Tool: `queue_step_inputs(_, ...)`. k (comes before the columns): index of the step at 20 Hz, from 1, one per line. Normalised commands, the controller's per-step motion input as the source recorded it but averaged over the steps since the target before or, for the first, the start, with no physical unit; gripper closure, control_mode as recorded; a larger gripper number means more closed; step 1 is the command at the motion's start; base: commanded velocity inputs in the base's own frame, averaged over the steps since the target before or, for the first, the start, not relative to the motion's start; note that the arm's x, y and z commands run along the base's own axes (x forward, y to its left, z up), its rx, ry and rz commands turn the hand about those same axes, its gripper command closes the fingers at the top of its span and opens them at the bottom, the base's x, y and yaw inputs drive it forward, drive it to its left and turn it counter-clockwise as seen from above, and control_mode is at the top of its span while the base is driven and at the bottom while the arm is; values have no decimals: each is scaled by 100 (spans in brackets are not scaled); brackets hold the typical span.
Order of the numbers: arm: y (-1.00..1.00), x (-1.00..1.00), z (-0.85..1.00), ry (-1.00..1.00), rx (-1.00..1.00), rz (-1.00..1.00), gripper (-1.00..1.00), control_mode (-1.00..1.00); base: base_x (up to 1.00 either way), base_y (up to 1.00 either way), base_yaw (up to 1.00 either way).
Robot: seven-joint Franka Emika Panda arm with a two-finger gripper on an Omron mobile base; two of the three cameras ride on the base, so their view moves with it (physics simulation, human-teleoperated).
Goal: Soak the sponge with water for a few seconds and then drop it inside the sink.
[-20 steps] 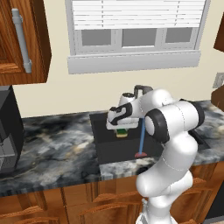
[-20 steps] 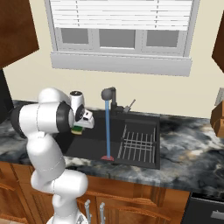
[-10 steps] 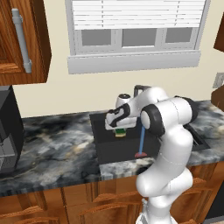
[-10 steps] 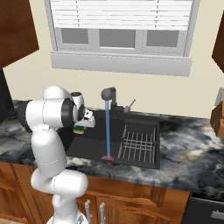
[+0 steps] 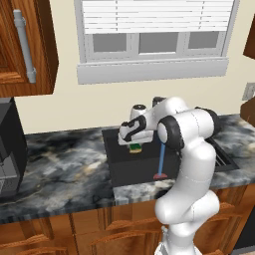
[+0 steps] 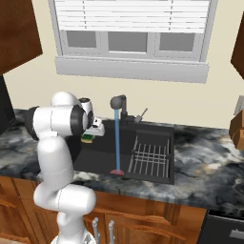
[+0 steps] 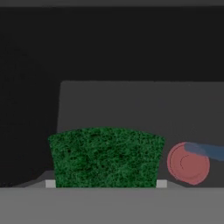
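Sponge, left base view: the sponge [image 5: 135, 148] is green on top with a yellow strip under it. It hangs up in the air over the left part of the sink [image 5: 129, 169].
Gripper, left base view: the gripper [image 5: 134, 146] points down and is squeezed tight on the sponge.
Water, left base view: the water [image 5: 162, 158] is a thin blue line. It falls to the right of the sponge and is not touching it. It lands on the red drain mark [image 5: 160, 176].
Sponge, right base view: the sponge [image 6: 89, 137] peeks out beside the white arm, above the left end of the sink [image 6: 102, 160].
Water, right base view: the water [image 6: 116, 140] drops straight from the black faucet [image 6: 119, 104] to the red drain mark [image 6: 116, 172]. The sponge is to its left, with a gap between them.
Dish rack, right base view: a wire dish rack [image 6: 151, 157] sits in the right part of the sink.
Sponge, hand view: the sponge [image 7: 105, 157] has its fuzzy green side up, with the dark sink [image 7: 131, 109] floor below it.
Drain, hand view: the red drain mark [image 7: 186, 166] is just right of the sponge, and the water [image 7: 205, 151] meets it.
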Motion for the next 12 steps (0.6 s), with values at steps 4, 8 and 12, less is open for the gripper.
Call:
queue_step_inputs(4, 7, 0, -16, 1, 0, 0, 100, -100, 0, 0, 0)
queue_step_inputs(8, 5, 0, -37, 0, 0, 0, 100, -100, 0, 0, 0)
queue_step_inputs(12, 5, 0, -48, 0, 0, 0, 100, -100, 0, 0, 0)
